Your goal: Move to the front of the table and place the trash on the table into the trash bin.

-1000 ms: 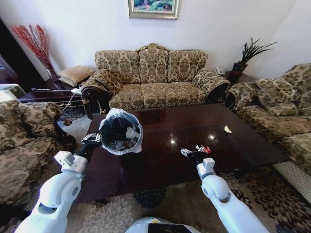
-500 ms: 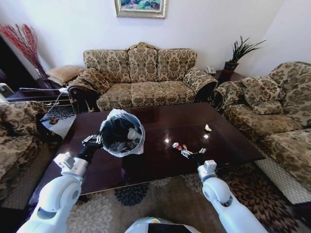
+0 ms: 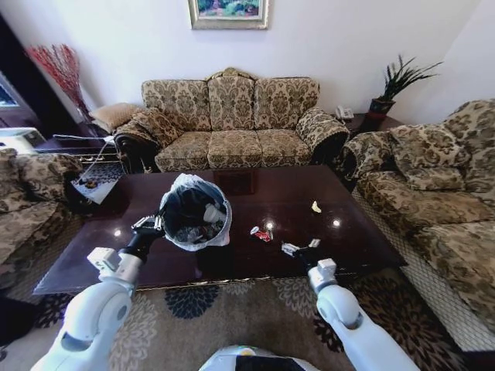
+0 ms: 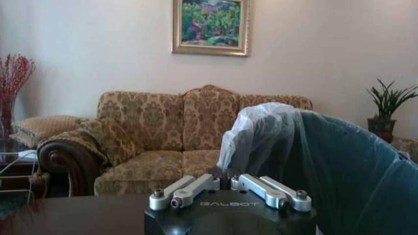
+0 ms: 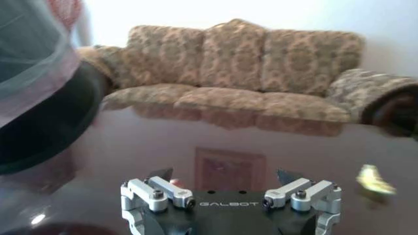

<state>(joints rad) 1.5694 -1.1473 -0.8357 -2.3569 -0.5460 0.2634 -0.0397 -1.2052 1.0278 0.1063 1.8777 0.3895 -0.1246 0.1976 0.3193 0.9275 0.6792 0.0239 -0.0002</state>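
The trash bin (image 3: pixel 193 212), black with a white bag over its rim, hangs tilted over the table's (image 3: pixel 363 232) left half with several bits inside. My left gripper (image 3: pixel 148 226) is shut on its rim, and the bin (image 4: pixel 326 161) looms beside that gripper (image 4: pixel 225 177). Of the trash, a red wrapper (image 3: pixel 261 233) lies mid-table and a pale yellowish scrap (image 3: pixel 315 207) lies farther right. My right gripper (image 3: pixel 301 246) stands open at the table's near edge, just right of the wrapper. Between its fingers (image 5: pixel 223 178) is bare table, with the scrap (image 5: pixel 369 179) off to one side.
A patterned sofa (image 3: pixel 230 120) stands behind the table, with armchairs at the left (image 3: pixel 35 193) and right (image 3: pixel 441 185). A side table with a red plant (image 3: pixel 62 73) is at the back left. A potted plant (image 3: pixel 390 89) stands at the back right, and patterned carpet (image 3: pixel 255 297) lies before the table.
The whole picture has shifted as the camera moved; the table now lies more squarely ahead. The red wrapper, a second ago at the right gripper's tips, now lies to its left.
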